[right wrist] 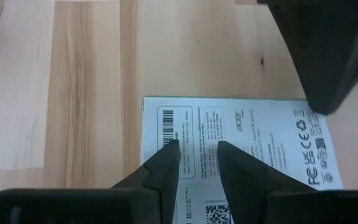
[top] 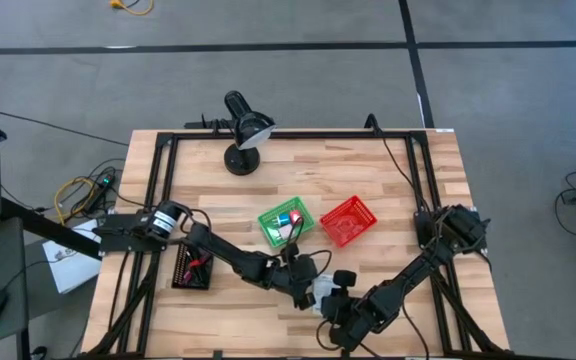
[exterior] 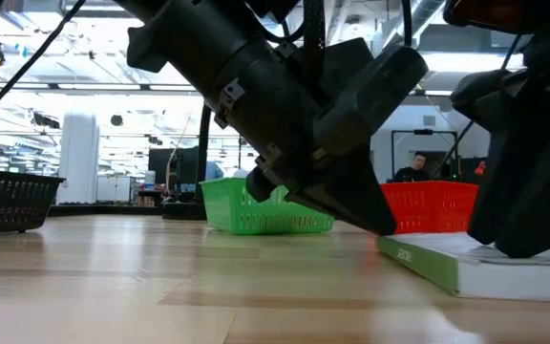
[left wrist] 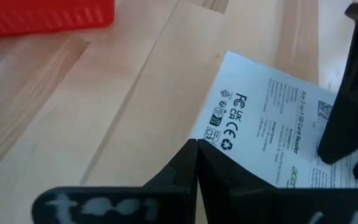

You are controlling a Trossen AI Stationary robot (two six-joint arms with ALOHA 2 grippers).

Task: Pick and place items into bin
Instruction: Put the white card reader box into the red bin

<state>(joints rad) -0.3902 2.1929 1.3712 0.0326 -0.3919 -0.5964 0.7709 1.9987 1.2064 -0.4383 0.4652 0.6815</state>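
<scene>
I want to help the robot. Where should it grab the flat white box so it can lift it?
The white box lies flat on the table, so probably by its thin side edges, from above. The right gripper hangs open over the barcode end; the shut left gripper sits at the opposite edge. One finger on each long side seems best.

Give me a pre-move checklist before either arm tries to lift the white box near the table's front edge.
1. White box flat on the table: ok; the low view shows it lying level.
2. Left gripper ready to grasp: not ok; its fingers are shut, tips at the box's edge.
3. Right gripper ready to grasp: ok; it is open, above the barcode end.
4. Arms apart: not ok; both grippers crowd the same box.
5. Red bin free to receive: ok; the high view shows nothing in it.
6. Green bin has room: cannot tell; it already holds small items.
</scene>
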